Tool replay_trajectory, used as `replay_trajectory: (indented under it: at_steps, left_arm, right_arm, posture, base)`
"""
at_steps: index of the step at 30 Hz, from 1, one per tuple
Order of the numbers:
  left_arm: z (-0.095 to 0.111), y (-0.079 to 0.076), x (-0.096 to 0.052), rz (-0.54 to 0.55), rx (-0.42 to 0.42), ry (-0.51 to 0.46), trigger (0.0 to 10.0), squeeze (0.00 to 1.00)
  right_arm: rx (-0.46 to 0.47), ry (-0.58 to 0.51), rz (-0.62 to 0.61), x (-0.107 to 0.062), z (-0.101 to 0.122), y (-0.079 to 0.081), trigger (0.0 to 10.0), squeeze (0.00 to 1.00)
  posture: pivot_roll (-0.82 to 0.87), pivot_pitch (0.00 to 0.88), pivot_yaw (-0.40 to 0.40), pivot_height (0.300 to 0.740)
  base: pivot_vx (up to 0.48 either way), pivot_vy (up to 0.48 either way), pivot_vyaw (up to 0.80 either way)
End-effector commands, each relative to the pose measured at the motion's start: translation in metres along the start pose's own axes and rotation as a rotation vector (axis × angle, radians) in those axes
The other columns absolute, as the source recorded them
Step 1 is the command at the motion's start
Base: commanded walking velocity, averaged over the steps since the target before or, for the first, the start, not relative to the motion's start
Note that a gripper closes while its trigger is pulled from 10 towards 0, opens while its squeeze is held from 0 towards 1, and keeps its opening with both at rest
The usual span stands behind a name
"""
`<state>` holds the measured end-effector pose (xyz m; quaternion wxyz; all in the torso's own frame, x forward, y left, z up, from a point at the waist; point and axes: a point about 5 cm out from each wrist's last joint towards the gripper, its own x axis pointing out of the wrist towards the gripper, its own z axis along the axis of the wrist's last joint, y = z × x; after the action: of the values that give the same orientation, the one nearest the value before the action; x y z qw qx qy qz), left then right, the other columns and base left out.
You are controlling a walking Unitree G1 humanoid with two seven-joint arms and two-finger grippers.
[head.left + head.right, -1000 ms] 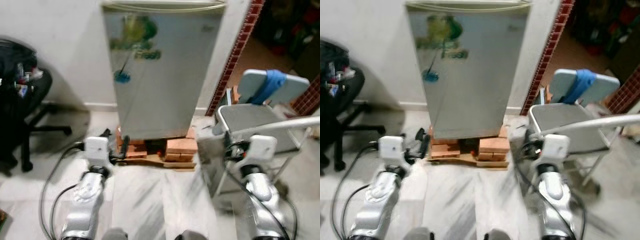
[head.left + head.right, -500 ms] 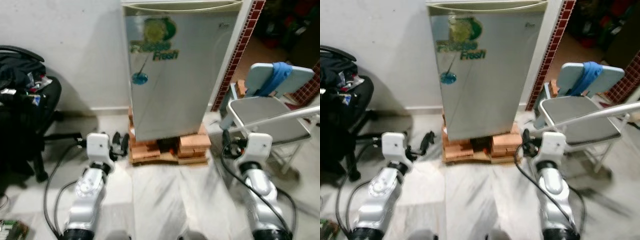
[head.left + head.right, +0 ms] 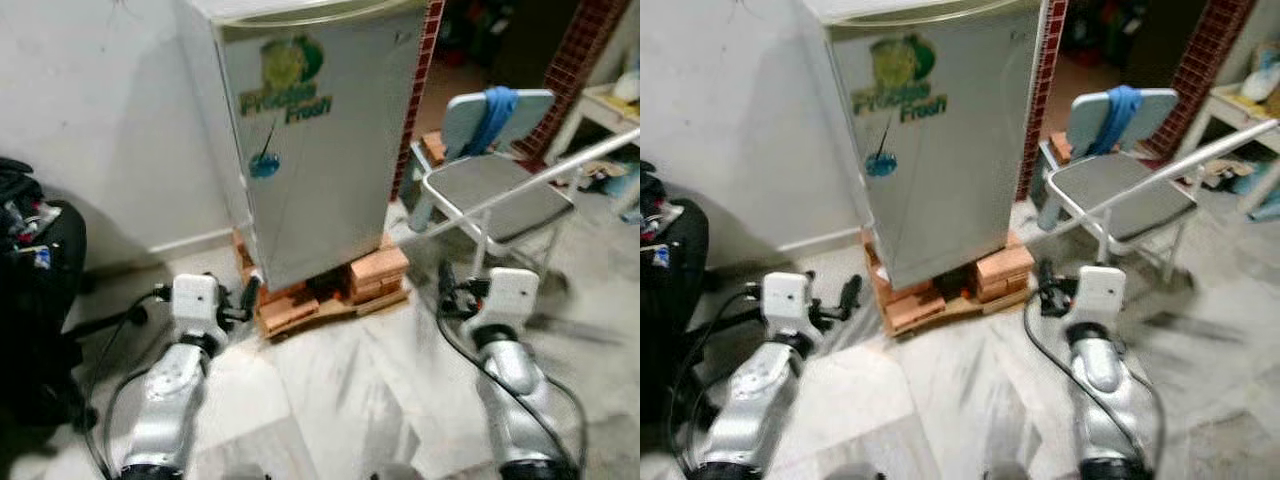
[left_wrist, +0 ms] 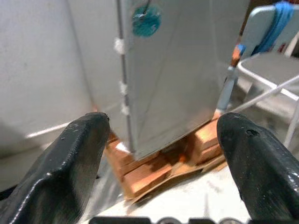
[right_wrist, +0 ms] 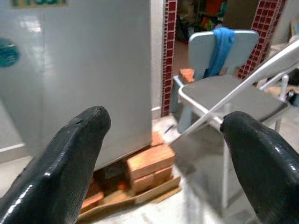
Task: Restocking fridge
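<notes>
Ahead, fridge (image 3: 320, 150) now tilted, nearer, door shut

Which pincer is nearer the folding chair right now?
Right. The right pincer sits just below the folding chair; the left pincer is across the fridge, by its left corner.

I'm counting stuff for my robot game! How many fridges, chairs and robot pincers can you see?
Fridges: 1, the silver fridge, door shut, on bricks.
Chairs: 3, the grey folding chair, the light blue chair behind it with a blue cloth over its back, and the black chair by the wall.
Pincers: 2, the left pincer and the right pincer, both open and empty.
Total: 6
</notes>
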<state>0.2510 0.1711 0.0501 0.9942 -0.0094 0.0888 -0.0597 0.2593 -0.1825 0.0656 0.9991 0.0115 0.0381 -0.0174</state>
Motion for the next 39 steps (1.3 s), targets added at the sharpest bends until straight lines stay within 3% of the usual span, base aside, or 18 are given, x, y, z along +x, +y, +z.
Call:
replay_trajectory:
  at_steps: [1,6,22,26,32,39]
  left_arm:
    - [0.005,-0.009,0.004,-0.027,-0.011,-0.018,10.0,0.0]
    - [0.0,-0.004,0.004,0.02,0.016,0.031,10.0,0.0]
    - [0.001,-0.006,0.006,0.014,-0.008,0.028,10.0,0.0]
    - [0.005,-0.004,0.005,0.025,-0.029,-0.013,10.0,0.0]
    - [-0.006,0.021,-0.006,0.109,0.036,0.021,10.0,0.0]
    - [-0.008,0.023,-0.01,0.096,0.026,0.034,10.0,0.0]
  right_arm:
    - [-0.016,-0.02,-0.038,0.0,0.005,-0.012,10.0,0.0]
    - [-0.021,-0.021,-0.018,0.001,0.006,-0.012,10.0,0.0]
    - [-0.021,-0.02,-0.015,0.002,0.007,-0.013,10.0,0.0]
    - [-0.026,-0.018,-0.009,0.002,0.007,-0.013,10.0,0.0]
    - [-0.05,-0.011,0.041,0.008,0.009,-0.01,10.0,0.0]
    - [-0.053,-0.011,0.04,0.008,0.009,-0.01,10.0,0.0]
  posture:
    - [0.0,0.0,0.027,0.74]
    - [0.0,0.0,0.024,0.74]
    - [0.01,0.0,0.006,0.74]
    - [0.02,0.0,-0.012,0.74]
    - [0.05,0.0,-0.051,0.74]
    - [0.05,0.0,-0.045,0.74]
  base:
    - [0.0,0.48,-0.8]
    - [0.0,0.478,-0.8]
    - [0.0,0.47,-0.74]
    - [0.0,0.466,-0.43]
    - [0.0,0.0,0.0]
    - [0.0,0.206,-0.21]
